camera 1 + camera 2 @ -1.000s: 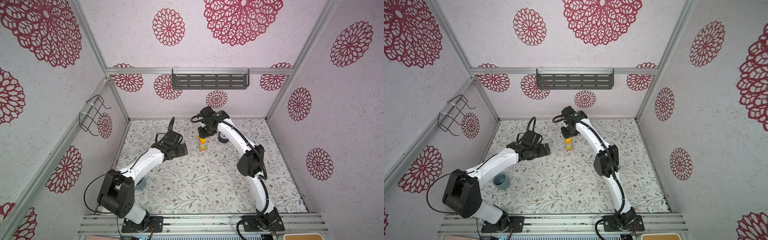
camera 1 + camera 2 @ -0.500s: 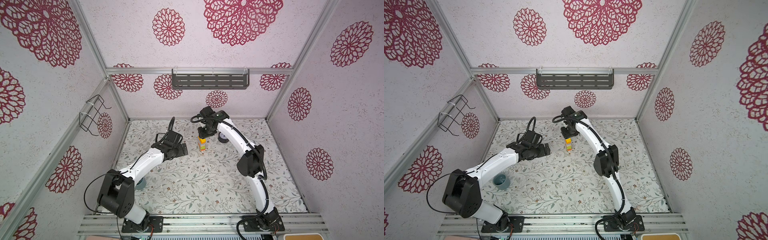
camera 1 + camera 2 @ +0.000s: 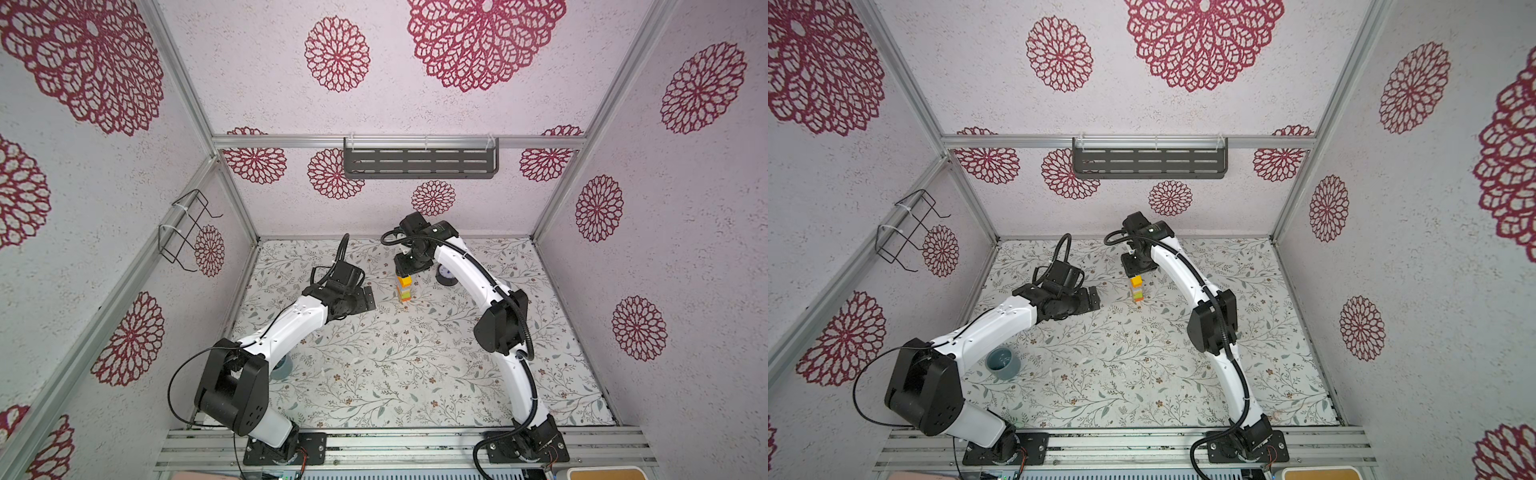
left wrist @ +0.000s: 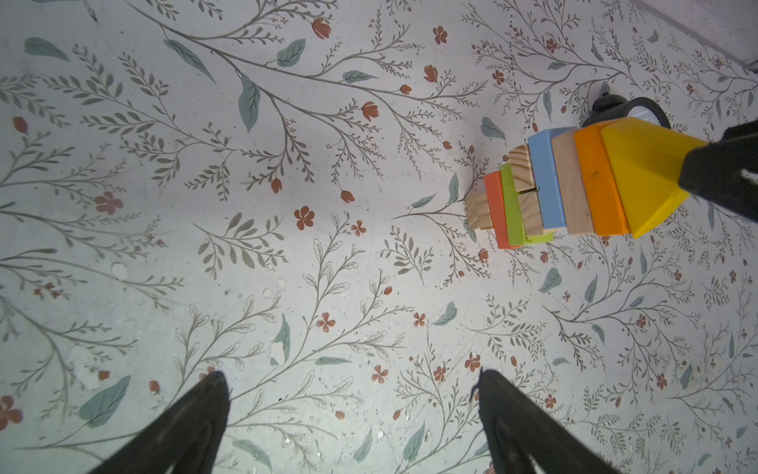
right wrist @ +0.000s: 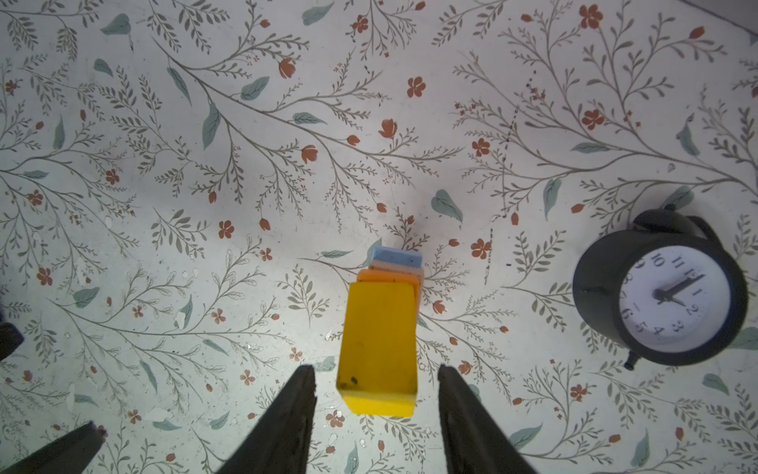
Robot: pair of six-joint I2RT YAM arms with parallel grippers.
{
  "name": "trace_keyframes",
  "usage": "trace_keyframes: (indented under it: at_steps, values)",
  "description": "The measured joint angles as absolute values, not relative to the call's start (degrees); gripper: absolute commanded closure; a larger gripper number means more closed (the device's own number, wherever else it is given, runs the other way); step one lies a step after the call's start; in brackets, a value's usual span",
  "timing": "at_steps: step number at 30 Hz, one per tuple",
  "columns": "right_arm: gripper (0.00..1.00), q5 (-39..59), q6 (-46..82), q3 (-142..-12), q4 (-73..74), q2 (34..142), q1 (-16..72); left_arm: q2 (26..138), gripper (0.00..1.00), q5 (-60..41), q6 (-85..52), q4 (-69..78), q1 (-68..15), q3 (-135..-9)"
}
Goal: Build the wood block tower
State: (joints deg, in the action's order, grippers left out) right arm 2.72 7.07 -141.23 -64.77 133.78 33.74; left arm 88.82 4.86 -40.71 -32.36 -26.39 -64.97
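Hardly anything has moved since a second ago. In both top views the left arm (image 3: pixel 286 328), the right arm (image 3: pixel 469 270) and the tower (image 3: pixel 404 289) sit where they sat. The tower stands toward the far edge of the bench (image 3: pixel 374 374), about midway along it. It is a narrow column of wood cubes and orange-red, green, blue, tan and orange bricks, capped by the yellow wedge (image 5: pixel 379 349).

The right claw (image 5: pixel 376 366) hangs straight over that cap, released, with a strip of bench showing between each jaw and the wedge. I judge it is letting go of the last piece without nudging it. The left claw (image 4: pixel 349 372) is spread wide and empty, parked well apart on the side toward the left edge, likely to keep clear of a stack whose layers sit a little out of line.

A black clock (image 5: pixel 660 295) sits near the tower toward the right edge, and a grey-blue cup (image 3: pixel 1003 363) stands near the front left corner by the left arm's base. The bench wears a pale cover printed with sprigs and small red flowers, scuffed in spots. Walls (image 3: pixel 415 112) with dark red rosettes close it in — a slotted dark shelf (image 3: pixel 419 162) on the far one, a wire rack (image 3: pixel 187 232) on the left.
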Motion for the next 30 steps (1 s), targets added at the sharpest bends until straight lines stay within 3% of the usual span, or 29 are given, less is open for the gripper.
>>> trace_keyframes:
  at_steps: [6, 14, 16, 17, 18, 30]
  values:
    - [0.46, 0.64, 7.07, -135.33, -60.47, 128.09, 33.74, 87.22, 0.03, 5.69, -40.75, -35.03, -25.89, -68.95]
    - [0.33, -3.09, 7.81, -102.35, -41.85, 96.16, 33.19, 76.58, 0.03, 12.73, -39.64, -39.92, -25.67, -71.79]
    - [0.18, -4.14, 8.99, -94.00, -36.27, 87.20, 32.45, 73.34, 0.03, 15.62, -38.92, -41.95, -25.30, -71.72]
    - [0.04, -4.75, 9.06, -90.41, -33.91, 83.70, 32.08, 72.14, 0.03, 16.78, -38.61, -42.78, -25.15, -71.66]
    - [0.01, -5.85, 9.50, -86.54, -31.75, 80.03, 31.55, 70.65, 0.03, 18.26, -38.15, -43.40, -25.04, -71.46]
    - [0.01, -25.96, 9.65, -33.65, -4.58, 46.41, 28.53, 50.04, 0.03, 38.54, -32.38, -35.83, -23.24, -50.24]
